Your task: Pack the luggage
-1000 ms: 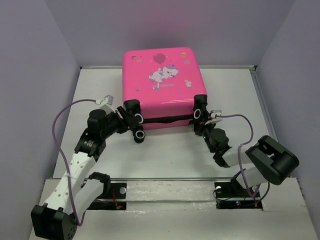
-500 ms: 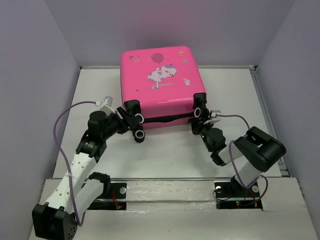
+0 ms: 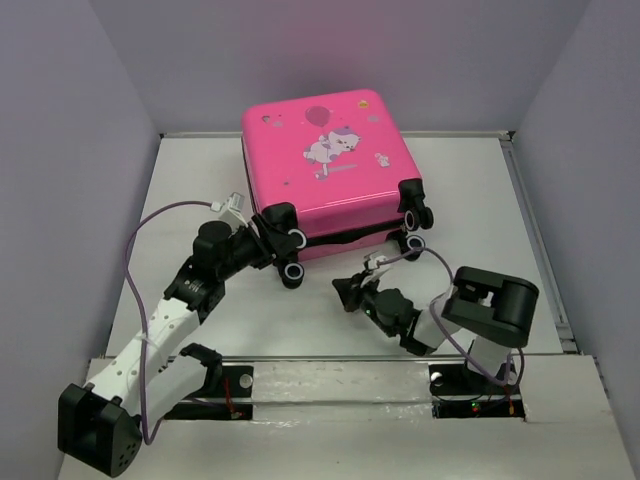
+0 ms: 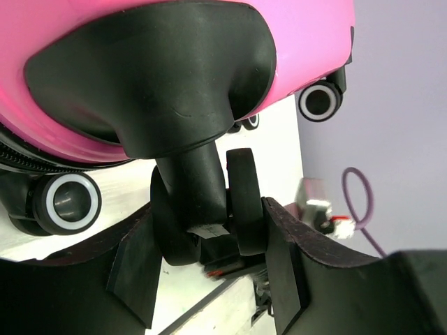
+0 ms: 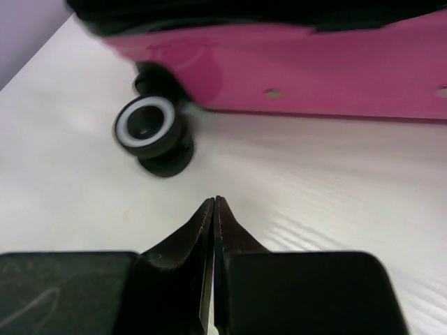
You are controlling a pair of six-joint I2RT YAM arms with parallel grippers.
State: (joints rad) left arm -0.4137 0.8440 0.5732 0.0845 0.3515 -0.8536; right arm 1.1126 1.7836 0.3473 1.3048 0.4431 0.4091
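Observation:
The pink luggage [image 3: 345,195] lies flat and closed at the back middle of the table, with its printed lid up. My left gripper [image 3: 272,240] is at the near-left corner. In the left wrist view, my left gripper [image 4: 209,244] is shut on a black caster [image 4: 202,202], and both pads press the twin wheels. My right gripper [image 3: 343,292] hovers low over bare table in front of the luggage, apart from it. In the right wrist view, my right gripper [image 5: 214,200] is shut with nothing between its fingers. A caster wheel [image 5: 150,132] and the pink shell [image 5: 314,70] lie beyond it.
Grey walls enclose the white table [image 3: 200,170] on three sides. A raised strip [image 3: 320,365] runs along the near edge between the arm bases. Purple cables [image 3: 135,250] loop from both wrists. The right-hand casters [image 3: 413,243] stick out at the luggage's near-right corner.
My right gripper left the luggage's near-right caster, swung left in front of the case and closed. The luggage turned slightly, with its near-right corner moving right. My left gripper stayed on its caster.

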